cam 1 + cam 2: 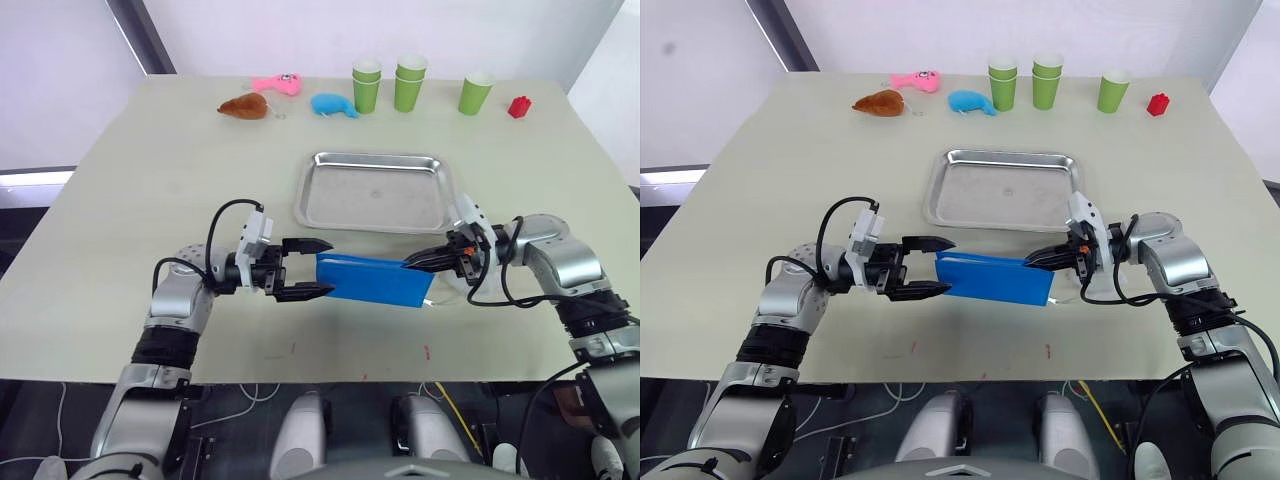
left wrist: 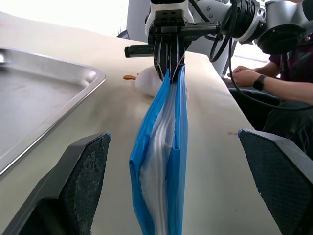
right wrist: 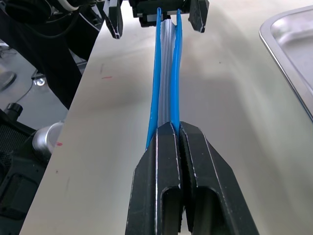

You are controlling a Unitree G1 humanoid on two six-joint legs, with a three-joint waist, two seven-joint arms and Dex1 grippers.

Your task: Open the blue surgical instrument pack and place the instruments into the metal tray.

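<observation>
The right tool (image 1: 412,264) pinches one end of the blue pack (image 1: 375,279); the left tool (image 1: 322,268) gapes around the other. The pack looks light and floppy, best taken by its edges.

Head eyes overlook table (image 1: 120,180); wrist cameras face (closely) inward.

Both arms are reaching inward over the table from opposite sides, forearms roughly level and grippers pointing at each other. The left gripper (image 1: 308,268) is holding its two black fingers spread wide, one on each side of the near end of the flat blue fabric pack (image 1: 375,279). The right gripper (image 1: 414,262) is pinching the pack's far end, its fingers (image 3: 161,171) pressed together.
</observation>
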